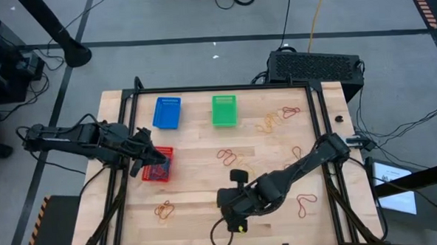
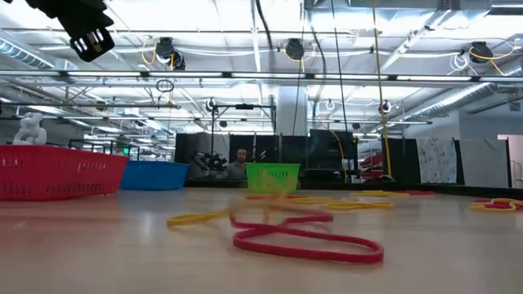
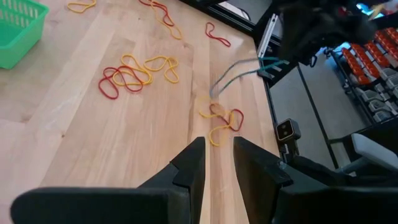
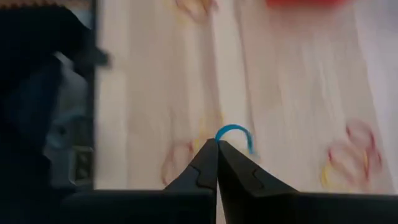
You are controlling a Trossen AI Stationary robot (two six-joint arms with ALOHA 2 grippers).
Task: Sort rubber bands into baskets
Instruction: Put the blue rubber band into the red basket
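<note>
My right gripper [image 4: 217, 144] is shut on a blue rubber band [image 4: 235, 132] over the table's near middle [image 1: 223, 200]. My left gripper [image 3: 217, 163] is slightly open and empty, above the red basket [image 1: 158, 164] at the table's left; it also shows high in the low view [image 2: 86, 37]. The red basket holds some bands. The blue basket [image 1: 167, 113] and the green basket [image 1: 224, 110] stand at the far side. Loose red, yellow and orange bands [image 1: 227, 156] lie on the wood. My right gripper pinches the blue band between its two fingertips, and a small arc of the band [image 4: 239, 130] sticks out past them. In the left wrist view the band [image 3: 239, 74] trails down from the gripper toward the table. Whether its lower end touches the wood, I cannot tell.
More band clusters lie at the far right [image 1: 281, 114], near right [image 1: 305, 203] and near left [image 1: 165, 208]. A black box with a grille [image 1: 313, 64] stands behind the table. Black frame rails [image 1: 318, 125] run along the table's sides.
</note>
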